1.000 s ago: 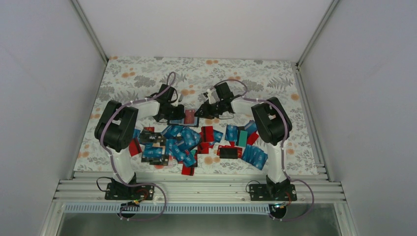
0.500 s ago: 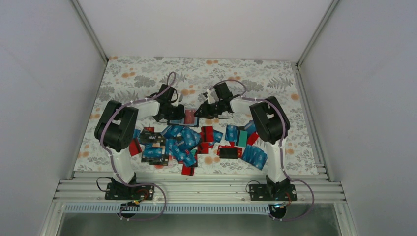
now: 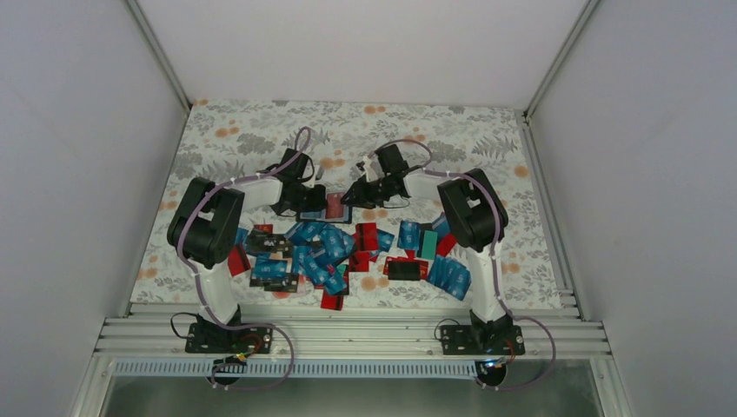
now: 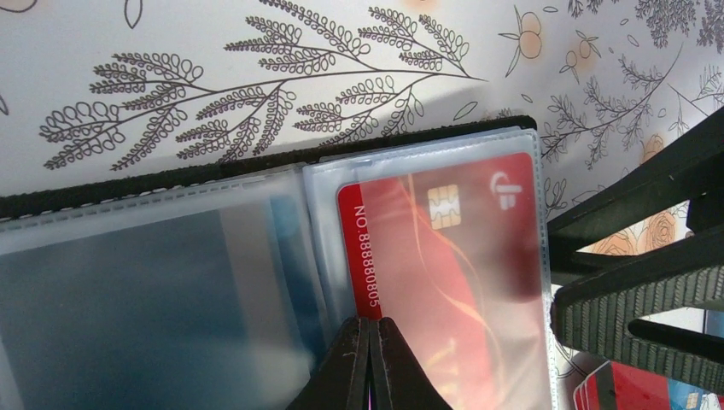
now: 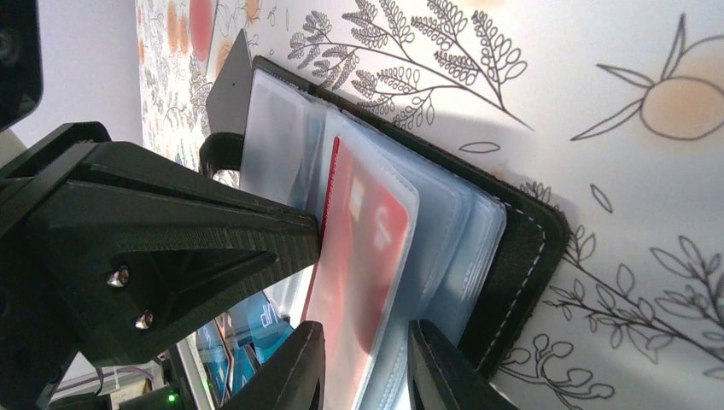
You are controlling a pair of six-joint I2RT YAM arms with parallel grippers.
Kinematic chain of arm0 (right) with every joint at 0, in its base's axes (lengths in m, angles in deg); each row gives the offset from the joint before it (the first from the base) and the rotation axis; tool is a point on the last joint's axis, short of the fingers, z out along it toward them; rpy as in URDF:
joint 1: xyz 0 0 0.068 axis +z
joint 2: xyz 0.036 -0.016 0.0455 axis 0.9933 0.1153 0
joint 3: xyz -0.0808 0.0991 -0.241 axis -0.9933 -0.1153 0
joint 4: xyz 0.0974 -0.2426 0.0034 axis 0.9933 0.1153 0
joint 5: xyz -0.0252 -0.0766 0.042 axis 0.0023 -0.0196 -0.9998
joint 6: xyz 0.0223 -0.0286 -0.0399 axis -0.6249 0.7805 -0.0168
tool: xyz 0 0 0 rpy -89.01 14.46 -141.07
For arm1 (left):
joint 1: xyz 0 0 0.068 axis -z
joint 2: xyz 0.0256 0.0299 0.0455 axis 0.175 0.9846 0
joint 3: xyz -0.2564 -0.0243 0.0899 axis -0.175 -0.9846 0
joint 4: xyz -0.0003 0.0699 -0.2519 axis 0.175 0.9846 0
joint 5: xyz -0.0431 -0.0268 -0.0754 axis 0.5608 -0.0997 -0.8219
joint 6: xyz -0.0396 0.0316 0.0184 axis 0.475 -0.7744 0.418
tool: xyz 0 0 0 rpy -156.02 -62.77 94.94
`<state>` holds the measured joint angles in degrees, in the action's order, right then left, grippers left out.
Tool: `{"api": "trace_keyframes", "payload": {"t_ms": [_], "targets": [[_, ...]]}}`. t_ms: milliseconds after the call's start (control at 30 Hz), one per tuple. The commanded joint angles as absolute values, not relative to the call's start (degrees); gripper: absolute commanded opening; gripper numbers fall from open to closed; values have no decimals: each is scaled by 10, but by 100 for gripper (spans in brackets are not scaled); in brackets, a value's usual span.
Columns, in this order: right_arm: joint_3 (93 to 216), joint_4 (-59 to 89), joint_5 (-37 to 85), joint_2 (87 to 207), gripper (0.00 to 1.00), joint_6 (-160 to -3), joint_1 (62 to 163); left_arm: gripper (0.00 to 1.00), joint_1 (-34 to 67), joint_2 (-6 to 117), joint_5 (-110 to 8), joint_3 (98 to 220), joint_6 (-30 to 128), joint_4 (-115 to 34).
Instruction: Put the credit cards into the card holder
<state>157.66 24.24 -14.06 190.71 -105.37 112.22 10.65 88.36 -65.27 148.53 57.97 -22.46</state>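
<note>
Left wrist: left gripper closed, empty; right gripper part open around glossy clear sleeve of black card holder.

Floral-patterned table, scattered credit cards, open card holder behind them

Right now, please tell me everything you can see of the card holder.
The card holder is a black stitched case lying open on the flowered table, its clear plastic sleeves fanned upward. One sleeve holds a red card with a chip. The left gripper, shut, presses near the fold; the right gripper is part open around the sleeve with that card.
</note>
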Motion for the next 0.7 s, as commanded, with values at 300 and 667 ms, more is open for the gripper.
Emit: {"api": "trace_keyframes", "payload": {"t_ms": [300, 667], "targets": [[1609, 269, -138, 1919, 26, -1047, 1134, 2, 110, 901, -642, 1479, 570, -226], [1621, 290, -120, 1909, 26, -1038, 1142, 2, 110, 903, -643, 1479, 571, -228]]}}
